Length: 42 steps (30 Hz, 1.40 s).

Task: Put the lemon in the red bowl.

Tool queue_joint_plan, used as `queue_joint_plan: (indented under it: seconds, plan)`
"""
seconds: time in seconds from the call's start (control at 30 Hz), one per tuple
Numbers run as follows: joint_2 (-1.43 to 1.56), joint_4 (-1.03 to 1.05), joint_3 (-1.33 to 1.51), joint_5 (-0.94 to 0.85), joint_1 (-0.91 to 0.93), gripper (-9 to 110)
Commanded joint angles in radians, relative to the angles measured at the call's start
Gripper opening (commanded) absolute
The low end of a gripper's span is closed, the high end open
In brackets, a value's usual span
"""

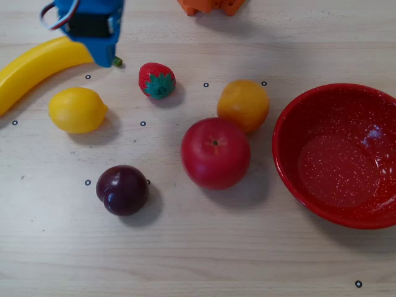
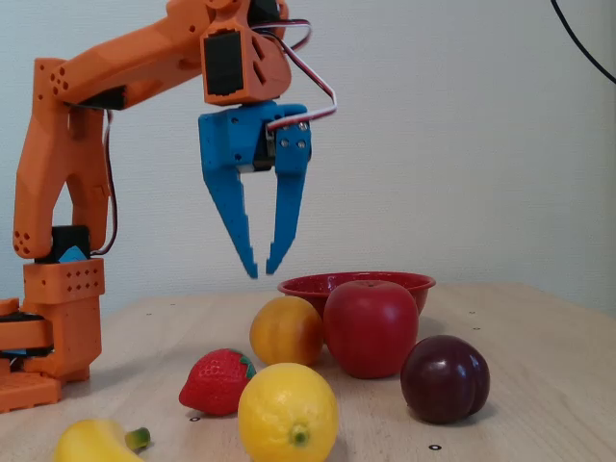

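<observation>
**End effector raised above the fruit, lemon on the desk**

In the fixed view you see the blue end effector (image 2: pixel 261 269) hanging in the air above the fruit, its two fingers (image 2: pixel 229 217) pointing down with the tips a small way apart and nothing between them. From overhead, only its blue body (image 1: pixel 91 28) shows at the top left edge, covering part of the banana (image 1: pixel 34 69).

The lemon (image 1: pixel 77 110) lies on the desk (image 1: pixel 198 260) just below the banana in the overhead view, untouched; in the fixed view it is among the nearest fruit (image 2: pixel 288 416). To its right you find the strawberry (image 1: pixel 157 80), the orange-yellow fruit (image 1: pixel 243 104) touching the red apple (image 1: pixel 215 153), and the dark plum (image 1: pixel 122 190) lower down. The red bowl (image 1: pixel 291 117) stands at the right edge, well apart from the lemon, with no fruit inside.
</observation>
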Motion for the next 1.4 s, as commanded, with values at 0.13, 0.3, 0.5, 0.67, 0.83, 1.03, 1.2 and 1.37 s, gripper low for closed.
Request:
queue_joint_plan:
  seconds: [0.13,0.3,0.5,0.67,0.83,1.03,1.2,1.37]
  plan:
    - [-0.02,0.035,-0.143,0.118,-0.086,0]
    - [-0.055,0.044,-0.153,0.167,-0.13,7]
    - [-0.086,0.064,-0.175,0.206,-0.166,23]
    - [-0.107,0.061,-0.17,0.233,-0.202,43]
    - [-0.133,0.058,-0.169,0.262,-0.222,53]
    - [-0.153,0.051,-0.163,0.316,-0.236,61]
    - [-0.169,0.017,-0.141,0.333,-0.242,65]
    - [-0.187,-0.048,-0.112,0.35,-0.25,67]
